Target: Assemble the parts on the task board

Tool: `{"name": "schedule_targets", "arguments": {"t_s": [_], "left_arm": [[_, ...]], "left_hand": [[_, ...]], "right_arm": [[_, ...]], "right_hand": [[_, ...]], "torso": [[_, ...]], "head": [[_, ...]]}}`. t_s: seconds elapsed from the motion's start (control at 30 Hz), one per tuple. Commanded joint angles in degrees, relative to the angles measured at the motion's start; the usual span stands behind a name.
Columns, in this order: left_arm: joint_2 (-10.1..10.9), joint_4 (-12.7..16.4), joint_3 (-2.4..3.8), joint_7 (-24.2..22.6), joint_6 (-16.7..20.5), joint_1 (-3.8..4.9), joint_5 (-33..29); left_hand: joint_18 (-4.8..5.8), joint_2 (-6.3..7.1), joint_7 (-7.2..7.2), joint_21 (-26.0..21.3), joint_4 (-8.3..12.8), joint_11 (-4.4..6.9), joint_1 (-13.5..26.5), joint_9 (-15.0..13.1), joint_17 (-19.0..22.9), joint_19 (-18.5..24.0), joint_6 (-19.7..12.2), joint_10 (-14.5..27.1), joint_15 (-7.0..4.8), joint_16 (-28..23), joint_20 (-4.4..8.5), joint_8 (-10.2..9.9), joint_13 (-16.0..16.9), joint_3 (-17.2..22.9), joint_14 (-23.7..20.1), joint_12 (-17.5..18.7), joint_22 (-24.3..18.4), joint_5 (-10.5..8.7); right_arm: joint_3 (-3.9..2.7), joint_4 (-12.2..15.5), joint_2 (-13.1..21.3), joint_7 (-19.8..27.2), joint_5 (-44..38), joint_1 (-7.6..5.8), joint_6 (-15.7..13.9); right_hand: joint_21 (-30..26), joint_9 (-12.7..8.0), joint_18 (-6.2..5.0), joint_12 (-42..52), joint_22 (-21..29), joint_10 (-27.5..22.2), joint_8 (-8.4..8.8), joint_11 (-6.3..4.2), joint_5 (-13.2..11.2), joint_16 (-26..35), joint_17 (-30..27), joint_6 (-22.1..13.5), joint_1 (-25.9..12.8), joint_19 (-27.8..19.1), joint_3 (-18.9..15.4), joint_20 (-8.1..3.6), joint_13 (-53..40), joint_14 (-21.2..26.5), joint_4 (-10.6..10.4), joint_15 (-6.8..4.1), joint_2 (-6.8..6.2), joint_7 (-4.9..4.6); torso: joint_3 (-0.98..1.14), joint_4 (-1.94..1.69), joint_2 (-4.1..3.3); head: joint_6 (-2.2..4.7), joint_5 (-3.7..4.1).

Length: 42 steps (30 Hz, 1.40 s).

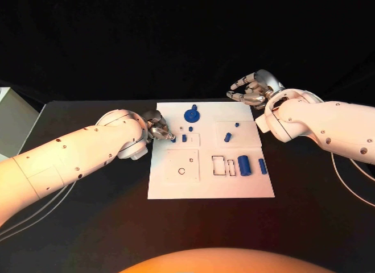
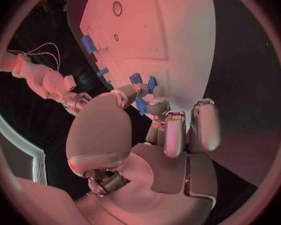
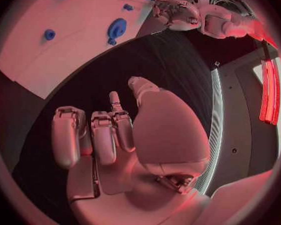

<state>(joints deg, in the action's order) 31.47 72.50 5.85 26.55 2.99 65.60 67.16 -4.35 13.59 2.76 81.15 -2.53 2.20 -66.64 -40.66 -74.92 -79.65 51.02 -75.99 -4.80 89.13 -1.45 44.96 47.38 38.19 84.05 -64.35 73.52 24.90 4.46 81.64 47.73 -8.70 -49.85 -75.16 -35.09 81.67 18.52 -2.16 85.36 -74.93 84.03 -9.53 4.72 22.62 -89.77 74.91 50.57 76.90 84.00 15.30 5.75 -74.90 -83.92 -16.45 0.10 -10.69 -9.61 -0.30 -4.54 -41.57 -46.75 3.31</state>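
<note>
The left hand (image 1: 159, 131) is hovering at the near-left edge of the white task board (image 1: 175, 185), its fingers curling around a small blue part (image 2: 142, 105). In the left wrist view the fingertips (image 2: 154, 104) are pinching that blue piece right at the board's rim, so this hand is holding a part rather than empty. Just beyond its fingertips, further onto the board, two small blue pegs (image 1: 185, 137) are standing, and past them a larger round blue gear (image 1: 192, 116) is sitting toward the far edge. Moving rightward, away from this hand, a long blue cylinder (image 1: 244, 165) is lying near the board's right side, its long axis running front to back. The right hand (image 1: 251, 90) is hanging off the board's far-right corner, fingers curled inward around nothing. The left hand looks much nearer to the pegs, so the next placement probably falls to it.
</note>
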Motion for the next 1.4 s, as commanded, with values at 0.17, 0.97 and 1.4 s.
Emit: {"name": "schedule_targets", "arguments": {"t_s": [0.17, 0.97, 1.4], "left_arm": [[-0.08, 0.12, -0.31, 1.08, -0.93, -0.43, 0.58], [-0.5, 0.12, -0.31, 0.47, -0.7, -0.48, -2.06], [-0.62, -0.11, -0.31, 0.59, -1.57, -0.49, -2.53]], "left_hand": [[0.54, -1.46, -0.74, 0.16, 3.7, 0.02, -2.28, -0.32, -13.9, -0.23, 1.21, -0.43, -0.25, 0.22, 0.03, 0.19, 0.05, 3.72, 5.6, -0.07, 0.01, 0.17], [0.5, -0.68, -0.91, 0.0, 1.9, 0.01, -0.57, -0.39, -13.71, -0.09, 1.33, -0.82, -0.18, 0.11, -0.04, -0.23, 0.36, 2.86, 5.55, -0.12, -0.2, 0.08], [0.51, -0.5, -1.1, 0.01, 1.27, 0.13, -0.13, -0.48, -13.81, -0.12, 1.52, -0.95, -0.24, 0.16, -0.02, -0.25, 0.49, 2.51, 5.58, -0.17, -0.13, -0.05]], "right_arm": [[-0.02, 0.07, 0.06, 0.67, -0.34, 0.03, 0.52], [-0.02, 0.07, 0.07, 0.74, -0.32, 0.04, 0.5], [-0.02, 0.09, 0.11, 0.77, -0.28, 0.05, 0.48]], "right_hand": [[-0.31, -0.07, -0.03, 0.3, -7.12, 1.22, -0.26, 0.0, 0.37, 0.02, 14.51, -0.3, -0.55, 3.31, 0.26, -0.12, -10.6, -5.93, 0.03, 0.03, -0.12, -0.04], [-0.4, -0.07, -0.04, 0.27, -7.05, 1.19, -0.26, 0.0, 0.57, 0.05, 14.45, -0.3, -0.72, 3.29, 0.44, -0.12, -10.57, -5.92, 0.03, 0.03, -0.2, -0.04], [-0.4, -0.07, -0.04, 0.27, -7.05, 1.19, -0.26, 0.0, 0.57, 0.05, 14.45, -0.3, -0.72, 3.29, 0.44, -0.12, -10.57, -5.92, 0.03, 0.03, -0.2, -0.04]], "torso": [[0.05, 0.01, 0.01], [0.08, -0.05, 0.0], [0.06, -0.01, 0.0]], "head": [[-0.06, 0.04], [-0.44, 0.23], [-0.59, 0.23]]}}
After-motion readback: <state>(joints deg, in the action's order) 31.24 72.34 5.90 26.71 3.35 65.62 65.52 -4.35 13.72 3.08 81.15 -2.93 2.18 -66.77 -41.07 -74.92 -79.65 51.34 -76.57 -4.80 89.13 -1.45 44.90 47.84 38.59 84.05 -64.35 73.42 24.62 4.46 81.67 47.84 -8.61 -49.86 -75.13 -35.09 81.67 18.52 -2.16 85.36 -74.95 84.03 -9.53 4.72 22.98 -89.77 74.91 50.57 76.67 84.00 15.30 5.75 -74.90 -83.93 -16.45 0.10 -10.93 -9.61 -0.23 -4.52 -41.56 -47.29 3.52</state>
